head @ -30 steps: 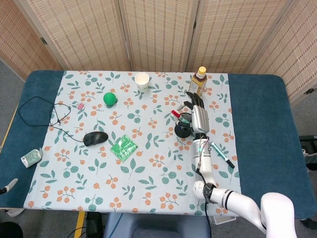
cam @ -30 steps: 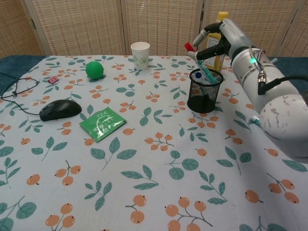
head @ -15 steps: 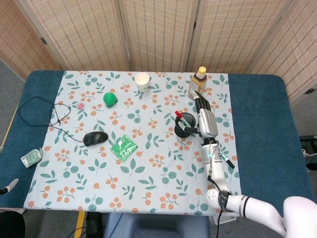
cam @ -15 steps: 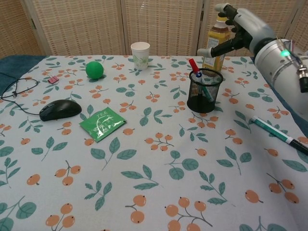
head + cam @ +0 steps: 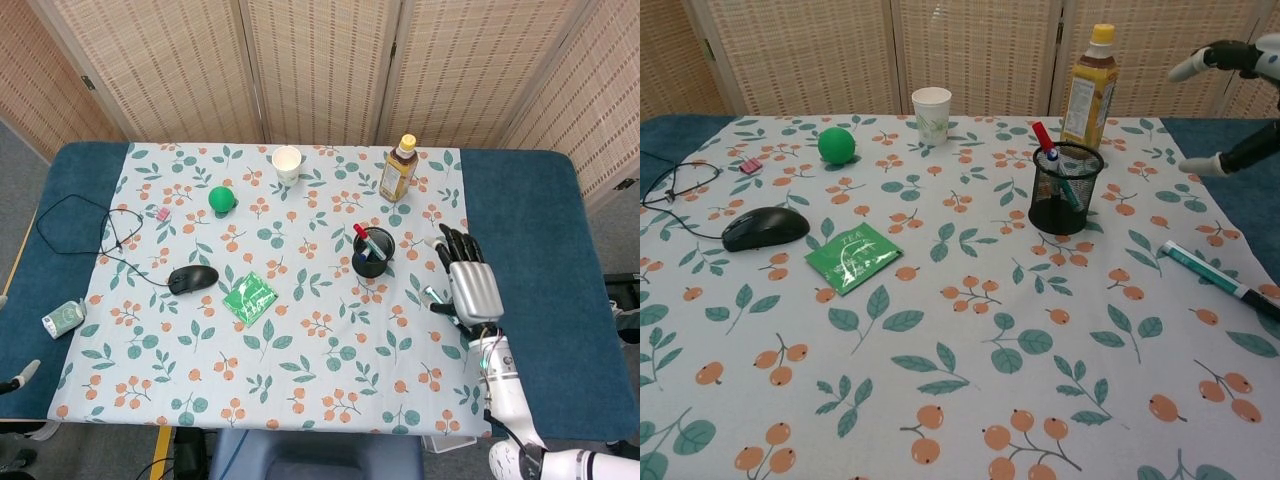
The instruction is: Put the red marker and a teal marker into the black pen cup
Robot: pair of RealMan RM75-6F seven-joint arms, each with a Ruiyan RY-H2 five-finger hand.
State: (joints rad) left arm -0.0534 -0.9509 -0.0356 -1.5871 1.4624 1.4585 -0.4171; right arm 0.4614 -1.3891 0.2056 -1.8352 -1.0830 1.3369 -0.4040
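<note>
Your right hand is empty and the red marker is in the cup.

Your right hand floats over the right side of the bench with its fingers spread apart, holding and touching nothing. The red marker leans in the black cup, its red end sticking out the top. A teal marker is in the cup too. Another teal marker lies flat on the bench, right of the cup and just under your hand. Your left hand's fingertips show at the left edge.
</note>
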